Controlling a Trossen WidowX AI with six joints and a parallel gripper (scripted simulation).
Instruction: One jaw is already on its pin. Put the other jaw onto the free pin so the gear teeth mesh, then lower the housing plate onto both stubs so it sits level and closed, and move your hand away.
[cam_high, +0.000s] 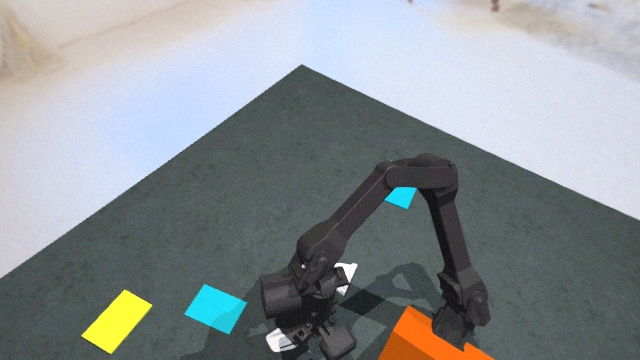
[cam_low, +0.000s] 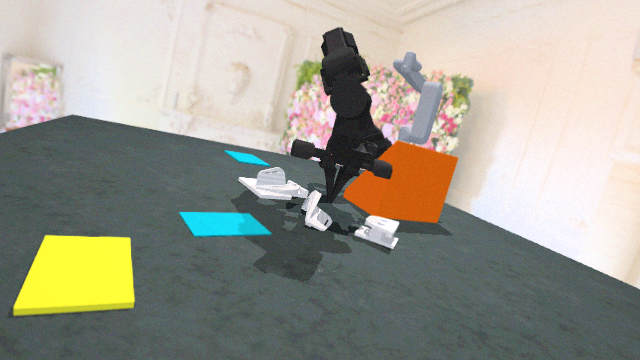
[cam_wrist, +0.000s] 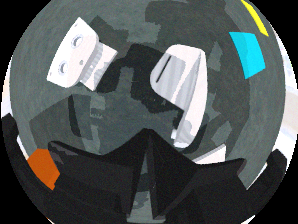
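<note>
My gripper (cam_low: 330, 201) (cam_wrist: 147, 133) is shut and empty, fingertips low over the table, pointing down just behind the loose white jaw (cam_high: 277, 341) (cam_low: 317, 216) (cam_wrist: 192, 75). That jaw lies tilted on the table. The white base (cam_high: 350, 272) (cam_low: 254, 187) (cam_wrist: 215, 156) bears an upright rounded white part and a piece reaching out toward the loose jaw; the arm hides much of it in the top view. Its pins and gear teeth are too small to tell. The white housing plate (cam_low: 378, 232) (cam_wrist: 71, 55), with two round holes, lies apart on the other side of the loose jaw.
An orange block (cam_high: 400, 340) (cam_low: 415, 185) (cam_wrist: 44, 169) stands near the arm's base, a grey bracket-like shape (cam_low: 426, 112) above it. A cyan square (cam_high: 215, 309) (cam_low: 220, 225) (cam_wrist: 248, 55) and a yellow slab (cam_high: 116, 321) (cam_low: 80, 272) lie to one side; another cyan square (cam_high: 401, 197) (cam_low: 246, 158) lies farther back.
</note>
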